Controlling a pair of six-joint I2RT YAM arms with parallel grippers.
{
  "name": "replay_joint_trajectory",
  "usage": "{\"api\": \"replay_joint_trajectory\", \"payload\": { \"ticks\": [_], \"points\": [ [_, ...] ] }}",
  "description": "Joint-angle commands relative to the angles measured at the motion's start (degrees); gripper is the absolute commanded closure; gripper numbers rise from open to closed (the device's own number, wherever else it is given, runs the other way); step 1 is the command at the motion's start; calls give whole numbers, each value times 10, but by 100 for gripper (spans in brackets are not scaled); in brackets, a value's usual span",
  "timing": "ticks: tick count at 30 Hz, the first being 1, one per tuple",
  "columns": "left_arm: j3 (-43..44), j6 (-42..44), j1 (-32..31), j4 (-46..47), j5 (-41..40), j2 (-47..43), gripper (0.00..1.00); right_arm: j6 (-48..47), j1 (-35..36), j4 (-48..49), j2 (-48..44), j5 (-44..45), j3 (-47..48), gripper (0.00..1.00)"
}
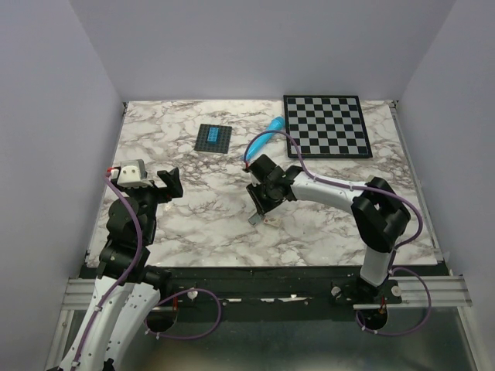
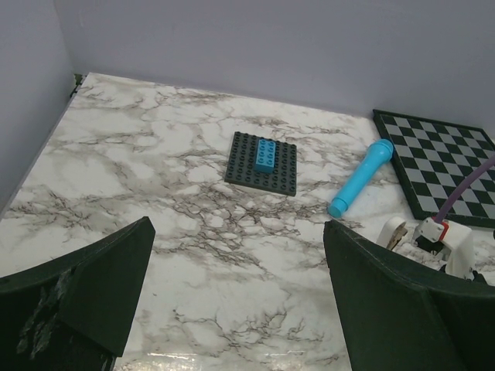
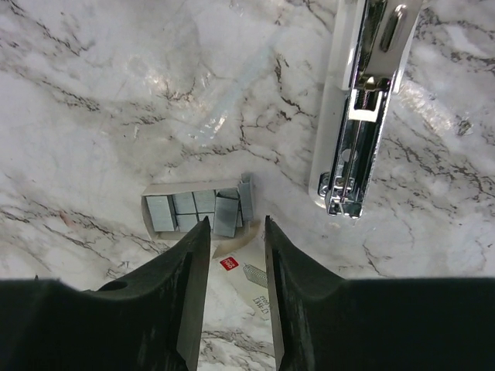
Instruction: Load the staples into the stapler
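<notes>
A marbled white and grey surface (image 1: 193, 224), smooth and glossy, is seen under both arms. A flat, square black-and-grey chessboard (image 1: 326, 126) is laid well beyond the right gripper (image 3: 236, 228), towards its right. The left gripper (image 2: 238, 224) is raised over the surface with its dark, matte fingers spread wide, and nothing is held or touched by it. A dark studded baseplate (image 2: 262, 162) carrying a small blue brick (image 2: 265, 154) is found ahead of the left gripper, and a smooth bright blue cylinder (image 2: 360, 178) is laid ahead of it and to the right.

The right gripper is pointed down at the surface with its jaws parted by a narrow gap, and nothing is clamped between them. The stapler (image 3: 363, 116), a cream-white bar with its shiny metal rail exposed, is laid flat ahead and to the right of this gripper, apart from the fingers. A small pale open box (image 3: 155, 193) is placed just ahead of the fingertips. The staples (image 3: 203, 210), flat silvery-grey strips, are packed inside it, with one strip tilted nearest the gap.
</notes>
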Motion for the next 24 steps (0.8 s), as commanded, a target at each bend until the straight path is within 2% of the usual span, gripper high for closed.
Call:
{"api": "replay_joint_trajectory", "payload": {
  "ticks": [1, 8, 24],
  "points": [
    [-5, -7, 6, 11, 16, -1, 1, 10, -1, 0, 12, -30, -15, 56],
    [-6, -7, 6, 12, 16, -3, 1, 13, 0, -2, 16, -41, -21, 54],
    [-6, -9, 6, 13, 19, -6, 1, 10, 8, 9, 6, -136, -25, 55]
  ]
}}
